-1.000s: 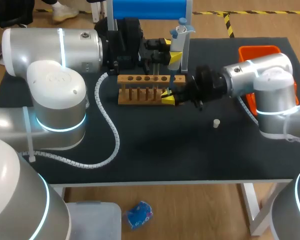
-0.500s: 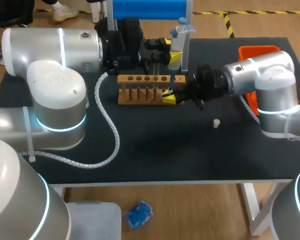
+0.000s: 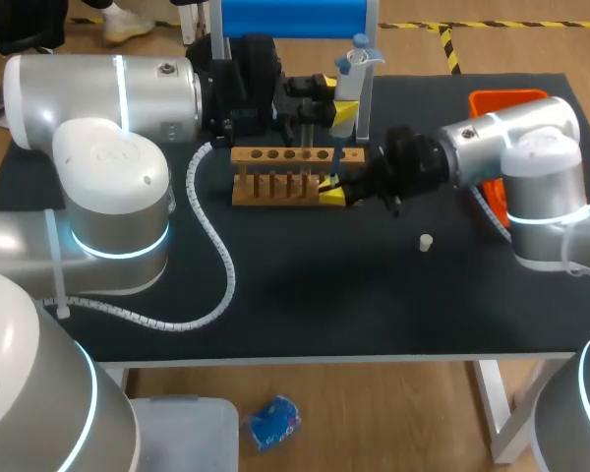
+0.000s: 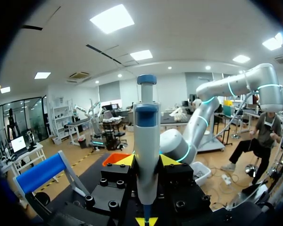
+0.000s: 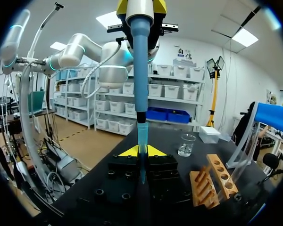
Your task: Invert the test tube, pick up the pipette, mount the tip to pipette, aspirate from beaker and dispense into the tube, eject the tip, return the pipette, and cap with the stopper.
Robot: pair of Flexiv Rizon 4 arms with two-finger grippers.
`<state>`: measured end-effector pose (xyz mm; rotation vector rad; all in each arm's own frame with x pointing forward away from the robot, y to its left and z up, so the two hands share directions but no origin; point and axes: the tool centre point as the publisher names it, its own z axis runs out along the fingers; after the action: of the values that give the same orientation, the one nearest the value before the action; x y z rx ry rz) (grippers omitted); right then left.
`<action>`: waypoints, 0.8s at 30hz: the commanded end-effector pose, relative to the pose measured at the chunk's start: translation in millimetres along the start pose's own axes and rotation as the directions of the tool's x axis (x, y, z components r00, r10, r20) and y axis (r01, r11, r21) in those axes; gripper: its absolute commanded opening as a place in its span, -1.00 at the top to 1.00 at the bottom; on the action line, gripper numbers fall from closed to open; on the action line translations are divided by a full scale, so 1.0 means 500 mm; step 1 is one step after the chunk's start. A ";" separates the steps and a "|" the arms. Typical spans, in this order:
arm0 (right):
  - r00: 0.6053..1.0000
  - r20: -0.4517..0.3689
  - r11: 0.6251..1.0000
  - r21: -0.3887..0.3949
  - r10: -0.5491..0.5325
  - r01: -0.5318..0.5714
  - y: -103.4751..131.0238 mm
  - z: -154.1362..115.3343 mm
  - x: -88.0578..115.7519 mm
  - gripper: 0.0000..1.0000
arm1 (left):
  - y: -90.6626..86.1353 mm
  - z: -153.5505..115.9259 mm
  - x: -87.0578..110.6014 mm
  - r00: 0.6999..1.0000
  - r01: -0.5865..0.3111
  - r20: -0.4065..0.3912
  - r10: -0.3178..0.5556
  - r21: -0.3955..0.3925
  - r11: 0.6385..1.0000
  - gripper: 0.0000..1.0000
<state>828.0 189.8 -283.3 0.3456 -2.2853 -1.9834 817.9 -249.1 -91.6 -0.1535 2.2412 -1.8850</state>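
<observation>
Left wrist view: left gripper (image 4: 146,162) clamped on the upright blue-and-white pipette (image 4: 146,136) — its translucent blue tip (image 5: 142,134) dips between the fingers of the right gripper (image 5: 141,151), pinched narrow on the tip, just beside the wooden tube rack (image 3: 285,177). The small white stopper (image 3: 426,242) lies apart on the table.

A black-topped table (image 3: 324,295) stands on white legs.
</observation>
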 end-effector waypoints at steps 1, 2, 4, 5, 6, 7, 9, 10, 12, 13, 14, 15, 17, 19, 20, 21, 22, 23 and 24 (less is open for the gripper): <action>1.000 -0.001 1.000 0.015 0.005 -0.005 0.001 0.004 0.000 1.00 | 0.004 0.001 0.000 1.000 -0.002 0.001 0.002 0.006 1.000 1.00; 1.000 -0.002 1.000 0.016 0.006 -0.006 0.000 0.004 0.000 1.00 | 0.004 0.001 0.000 1.000 -0.002 0.001 0.002 0.006 1.000 1.00; 1.000 -0.002 1.000 0.017 0.008 -0.008 -0.002 0.005 0.002 1.00 | 0.004 0.001 0.000 1.000 -0.002 0.001 0.002 0.006 1.000 1.00; 1.000 -0.003 1.000 0.017 0.010 -0.010 -0.003 0.005 0.004 1.00 | 0.004 0.001 0.000 1.000 -0.002 0.001 0.002 0.006 1.000 1.00; 1.000 -0.003 1.000 0.017 0.012 -0.012 -0.004 0.005 0.004 1.00 | 0.004 0.001 0.000 1.000 -0.002 0.001 0.002 0.006 1.000 1.00; 1.000 -0.002 1.000 0.017 0.013 -0.013 -0.004 0.005 0.004 1.00 | 0.004 0.001 0.000 1.000 -0.002 0.001 0.002 0.006 1.000 1.00; 1.000 -0.001 1.000 0.016 0.016 -0.016 -0.005 0.004 0.005 1.00 | 0.004 0.001 0.000 1.000 -0.002 0.001 0.002 0.006 1.000 1.00; 1.000 0.000 1.000 0.016 0.017 -0.017 -0.006 0.003 0.005 1.00 | 0.004 0.001 0.000 1.000 -0.002 0.001 0.002 0.006 1.000 1.00; 1.000 0.001 1.000 0.017 0.020 -0.020 -0.008 0.001 0.005 1.00 | 0.004 0.001 0.000 1.000 -0.002 0.001 0.002 0.006 1.000 1.00; 1.000 0.001 1.000 0.017 0.021 -0.021 -0.009 0.000 0.005 1.00 | 0.004 0.001 0.000 1.000 -0.002 0.001 0.002 0.006 1.000 1.00; 1.000 0.002 1.000 0.017 0.023 -0.023 -0.010 -0.001 0.005 1.00 | 0.004 0.001 0.000 1.000 -0.002 0.001 0.002 0.006 1.000 1.00; 1.000 0.003 1.000 0.017 0.025 -0.025 -0.011 -0.002 0.005 1.00 | 0.004 0.001 0.000 1.000 -0.002 0.001 0.002 0.006 1.000 1.00; 1.000 0.006 0.999 0.018 0.026 -0.026 -0.012 -0.004 0.004 1.00 | 0.004 0.001 0.000 1.000 -0.002 0.001 0.002 0.006 1.000 1.00; 1.000 0.010 1.000 0.017 0.025 -0.025 -0.009 -0.007 0.003 1.00 | 0.004 0.001 0.000 1.000 -0.002 0.001 0.002 0.006 1.000 1.00; 1.000 0.011 1.000 0.017 0.023 -0.023 -0.007 -0.008 0.002 1.00 | 0.004 0.001 0.000 1.000 -0.002 0.001 0.002 0.006 1.000 1.00; 1.000 0.012 1.000 0.017 0.020 -0.021 -0.005 -0.008 0.001 1.00 | 0.004 0.001 0.000 1.000 -0.002 0.001 0.002 0.006 1.000 1.00; 1.000 0.012 1.000 0.018 0.018 -0.019 -0.003 -0.008 0.001 1.00 | 0.004 0.001 0.000 1.000 -0.002 0.001 0.002 0.006 1.000 1.00; 1.000 0.011 1.000 0.018 0.017 -0.017 -0.002 -0.008 0.000 1.00 | 0.004 0.001 0.000 1.000 -0.002 0.001 0.002 0.006 1.000 1.00; 1.000 0.011 1.000 0.018 0.015 -0.015 -0.001 -0.009 -0.001 1.00 | 0.004 0.001 0.000 1.000 -0.002 0.001 0.002 0.006 1.000 1.00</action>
<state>830.0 186.4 -285.8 0.3182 -2.3004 -1.9683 818.0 -249.0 -92.0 -0.1536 2.2419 -1.8843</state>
